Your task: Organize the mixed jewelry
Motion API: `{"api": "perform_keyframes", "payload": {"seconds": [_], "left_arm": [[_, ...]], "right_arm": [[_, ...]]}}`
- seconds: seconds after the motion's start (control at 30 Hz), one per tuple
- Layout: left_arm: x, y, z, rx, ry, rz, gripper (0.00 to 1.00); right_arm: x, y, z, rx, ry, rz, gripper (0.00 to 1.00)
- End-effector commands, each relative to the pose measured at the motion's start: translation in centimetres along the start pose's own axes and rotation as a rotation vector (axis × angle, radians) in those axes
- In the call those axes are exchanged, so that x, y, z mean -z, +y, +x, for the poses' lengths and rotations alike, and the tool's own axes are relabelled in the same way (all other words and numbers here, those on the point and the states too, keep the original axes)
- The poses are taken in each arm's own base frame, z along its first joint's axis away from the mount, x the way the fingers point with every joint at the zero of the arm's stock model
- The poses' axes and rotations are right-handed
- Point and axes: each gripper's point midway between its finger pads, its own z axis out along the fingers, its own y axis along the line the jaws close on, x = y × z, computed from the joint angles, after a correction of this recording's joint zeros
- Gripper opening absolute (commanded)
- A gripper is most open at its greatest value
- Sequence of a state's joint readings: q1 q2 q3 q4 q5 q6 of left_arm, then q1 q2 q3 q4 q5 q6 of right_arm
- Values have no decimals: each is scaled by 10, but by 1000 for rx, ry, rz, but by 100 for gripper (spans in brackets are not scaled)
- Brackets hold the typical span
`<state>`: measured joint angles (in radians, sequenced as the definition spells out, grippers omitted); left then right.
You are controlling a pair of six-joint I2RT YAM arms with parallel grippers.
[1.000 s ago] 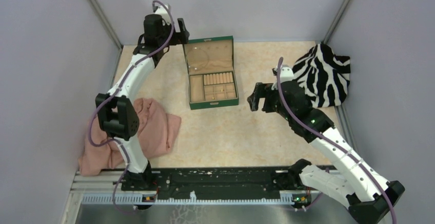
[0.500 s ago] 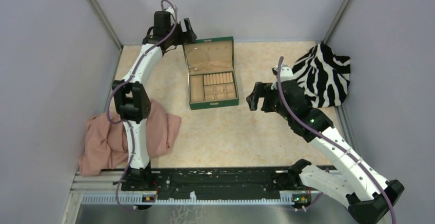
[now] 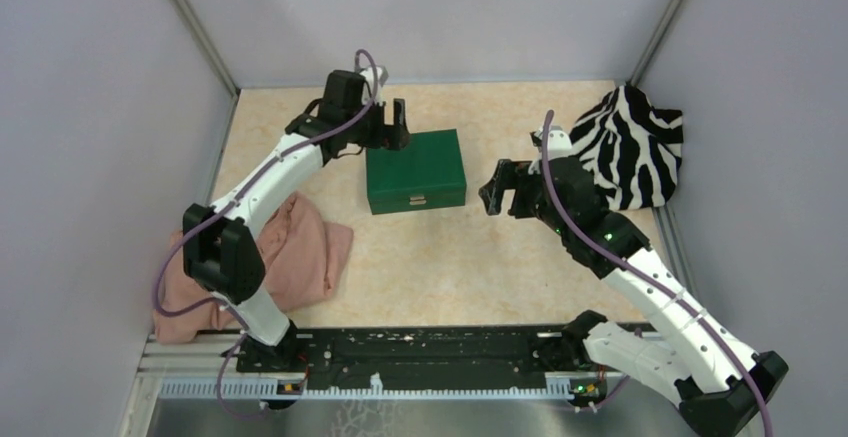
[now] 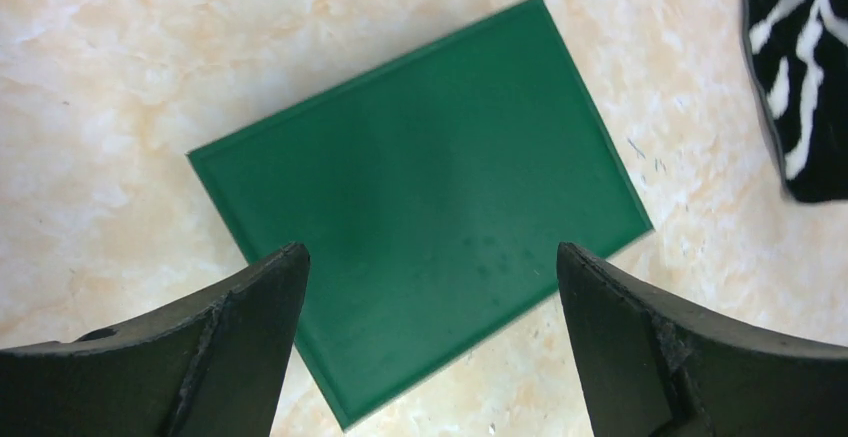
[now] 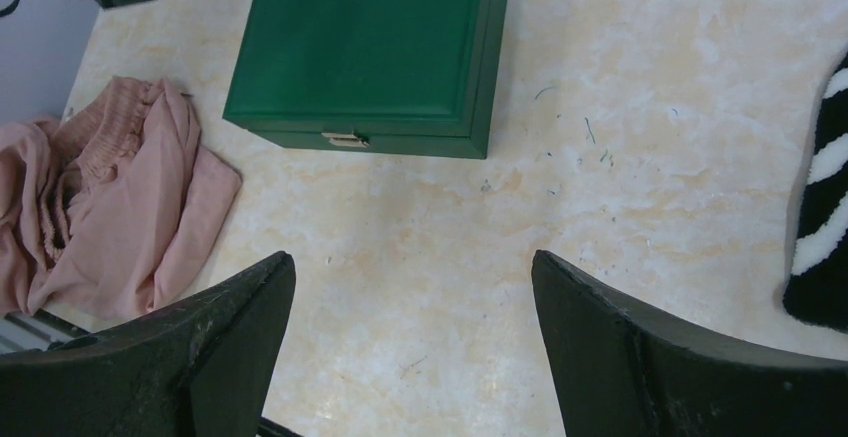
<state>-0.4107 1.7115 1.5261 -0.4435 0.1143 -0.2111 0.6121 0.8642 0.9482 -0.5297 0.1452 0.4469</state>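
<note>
The green rectangular box (image 3: 416, 170), open a moment ago, now sits shut under your left gripper (image 4: 430, 252), spread and empty; your right gripper (image 5: 412, 257) is released too. The mixed jewelry is hidden, presumably inside, so you look finished. Beige marbled surface (image 3: 450, 257), grey walls (image 3: 100, 107) behind and beside.

Green box (image 4: 420, 207) smooth, faint sheen; tabletop (image 5: 450, 257) marbled, matt; pink cloth (image 5: 110, 197) crumpled, soft; zebra fabric (image 3: 630, 147) plush.
</note>
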Motion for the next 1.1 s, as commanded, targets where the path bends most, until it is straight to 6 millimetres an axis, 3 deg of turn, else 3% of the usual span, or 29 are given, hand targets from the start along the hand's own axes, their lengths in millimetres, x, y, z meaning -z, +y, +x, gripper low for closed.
{"api": "perform_keyframes", "payload": {"seconds": [0.0,0.17,0.23,0.3,0.4,0.53,0.57,0.6,0.67,0.83,0.9,0.97,1.07], "left_arm": [[19,-26,1,-144,-53,-29,99],[-2,-51,29,-191,11,-52,98],[-7,-60,36,-176,27,-45,93],[-14,-57,46,-157,39,-100,88],[-35,-40,91,-81,120,-177,87],[-69,-15,192,9,329,-232,88],[-72,-11,211,21,391,-246,88],[-72,-11,217,26,423,-258,88],[-65,-16,198,9,387,-261,89],[-9,-39,67,-41,38,-242,92],[15,-47,28,-52,-74,-222,93],[36,-52,0,-65,-164,-200,98],[61,-59,-25,-107,-257,-160,99]], "right_arm": [[-1,7,-16,-12,-73,-30,87],[1,4,-15,-28,-79,-18,87],[3,0,-15,-27,-79,-1,87],[5,-3,-14,-25,-81,13,87],[7,-6,-11,-29,-82,19,87],[8,-8,-6,-35,-79,22,87],[8,-8,-7,-34,-79,24,87],[9,-9,-7,-34,-79,27,87],[12,-11,-7,-30,-80,33,87],[13,-11,-9,-25,-86,36,87],[12,-10,-10,-30,-93,31,87],[12,-9,-11,-35,-97,28,87],[12,-13,-12,-43,-99,54,87]]}}
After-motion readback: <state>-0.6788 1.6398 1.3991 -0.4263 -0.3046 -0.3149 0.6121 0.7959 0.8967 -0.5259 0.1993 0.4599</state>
